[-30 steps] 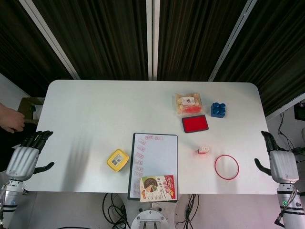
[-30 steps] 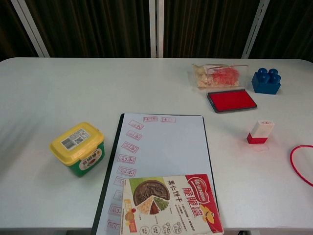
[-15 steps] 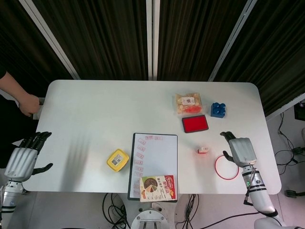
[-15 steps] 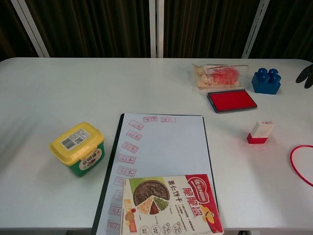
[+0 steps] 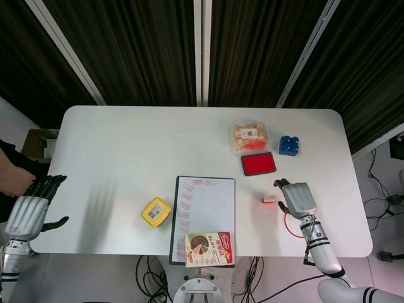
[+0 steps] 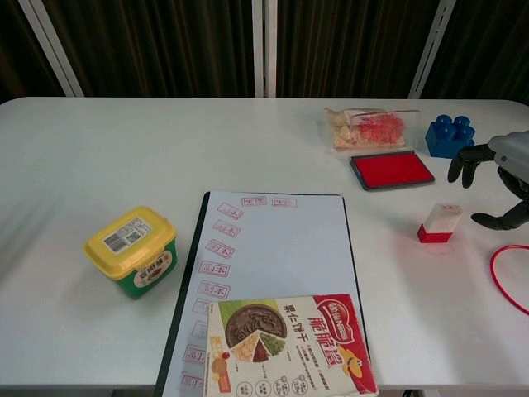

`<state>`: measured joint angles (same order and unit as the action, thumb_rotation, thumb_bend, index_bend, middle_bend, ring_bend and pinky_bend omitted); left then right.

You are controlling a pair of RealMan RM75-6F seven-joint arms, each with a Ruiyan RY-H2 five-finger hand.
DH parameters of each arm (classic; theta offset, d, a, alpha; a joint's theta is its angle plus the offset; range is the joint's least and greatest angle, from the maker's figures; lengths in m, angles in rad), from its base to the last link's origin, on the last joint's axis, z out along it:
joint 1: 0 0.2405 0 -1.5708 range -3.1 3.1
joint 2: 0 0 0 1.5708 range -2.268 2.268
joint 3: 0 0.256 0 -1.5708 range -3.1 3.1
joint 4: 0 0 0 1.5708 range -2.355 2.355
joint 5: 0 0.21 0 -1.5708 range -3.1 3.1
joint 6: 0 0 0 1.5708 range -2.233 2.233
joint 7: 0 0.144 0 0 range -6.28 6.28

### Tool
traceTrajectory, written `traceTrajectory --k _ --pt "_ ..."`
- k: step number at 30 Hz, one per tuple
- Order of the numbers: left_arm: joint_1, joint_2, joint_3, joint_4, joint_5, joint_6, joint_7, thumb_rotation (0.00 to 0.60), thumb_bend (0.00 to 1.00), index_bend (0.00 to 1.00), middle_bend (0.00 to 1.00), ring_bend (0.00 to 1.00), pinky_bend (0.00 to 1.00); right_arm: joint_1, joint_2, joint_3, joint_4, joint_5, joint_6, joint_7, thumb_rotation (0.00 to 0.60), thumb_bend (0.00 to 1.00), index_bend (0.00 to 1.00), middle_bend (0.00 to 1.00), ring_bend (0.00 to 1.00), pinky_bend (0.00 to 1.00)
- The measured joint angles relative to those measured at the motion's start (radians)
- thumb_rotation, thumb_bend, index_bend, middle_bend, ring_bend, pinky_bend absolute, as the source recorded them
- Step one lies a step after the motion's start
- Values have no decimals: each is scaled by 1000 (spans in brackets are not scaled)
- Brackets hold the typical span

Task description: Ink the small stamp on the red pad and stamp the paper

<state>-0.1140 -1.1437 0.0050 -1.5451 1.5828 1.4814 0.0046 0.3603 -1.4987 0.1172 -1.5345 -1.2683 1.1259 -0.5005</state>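
Observation:
The small white stamp with a red base stands upright on the table, right of the paper. The red ink pad lies open behind it. The paper on its black clipboard carries several red stamp marks along its left and top edges. My right hand hovers just right of the stamp, open, fingers apart and holding nothing. My left hand hangs open off the table's left edge, seen only in the head view.
A snack box lies on the paper's near end. A yellow-lidded tub sits left of the clipboard. A red ring, a blue block and a snack bag are at the right.
My right hand has moved in from the table's right edge to just beside the stamp. The left hand has stayed put. A person's arm at the far left has shifted.

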Motion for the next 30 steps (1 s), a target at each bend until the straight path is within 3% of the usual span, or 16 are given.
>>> traceTrajectory --k 8,30 --pt "1 -2 0 5 1 2 -4 600 0 123 139 117 203 17 -41 -8 37 -2 3 10 600 227 421 427 774 1000" --pt "3 -3 1 17 -5 0 -15 600 0 123 139 117 203 42 -86 -27 84 2 11 8 600 288 474 463 774 1000"
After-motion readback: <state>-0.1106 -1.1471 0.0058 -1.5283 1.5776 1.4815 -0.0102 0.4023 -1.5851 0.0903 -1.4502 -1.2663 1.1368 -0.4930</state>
